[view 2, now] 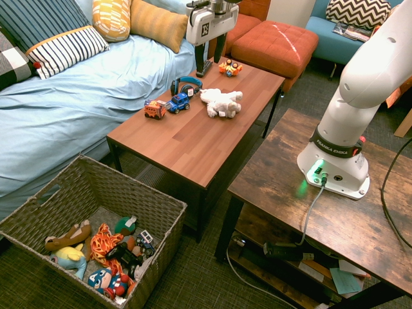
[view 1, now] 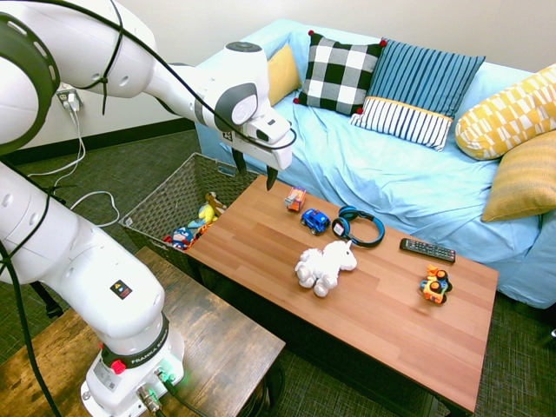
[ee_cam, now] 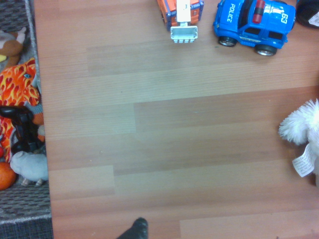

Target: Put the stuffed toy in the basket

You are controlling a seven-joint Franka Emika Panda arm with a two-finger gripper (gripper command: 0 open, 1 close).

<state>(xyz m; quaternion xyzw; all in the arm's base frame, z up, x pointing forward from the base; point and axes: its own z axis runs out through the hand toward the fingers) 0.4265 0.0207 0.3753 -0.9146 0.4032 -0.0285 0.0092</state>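
Observation:
The stuffed toy [view 1: 324, 265], a small white plush horse, lies on its side near the middle of the wooden coffee table [view 1: 373, 330]. It also shows in the second exterior view [view 2: 220, 102] and at the edge of the wrist view [ee_cam: 303, 130]. The basket [view 1: 165, 198] is a large grey woven bin on the floor at the table's end [view 2: 96, 177], with several toys inside; the wrist view shows its wall [ee_cam: 12, 15]. My gripper [view 1: 256, 176] [view 2: 212, 64] hangs open and empty above the table end nearest the basket, well apart from the plush.
An orange toy truck [view 1: 295, 199], a blue police car [view 1: 315, 221], blue headphones [view 1: 359, 226], a black remote [view 1: 427, 250] and an orange toy car [view 1: 435, 285] share the table. A blue sofa [view 1: 391, 174] with cushions runs along its far side.

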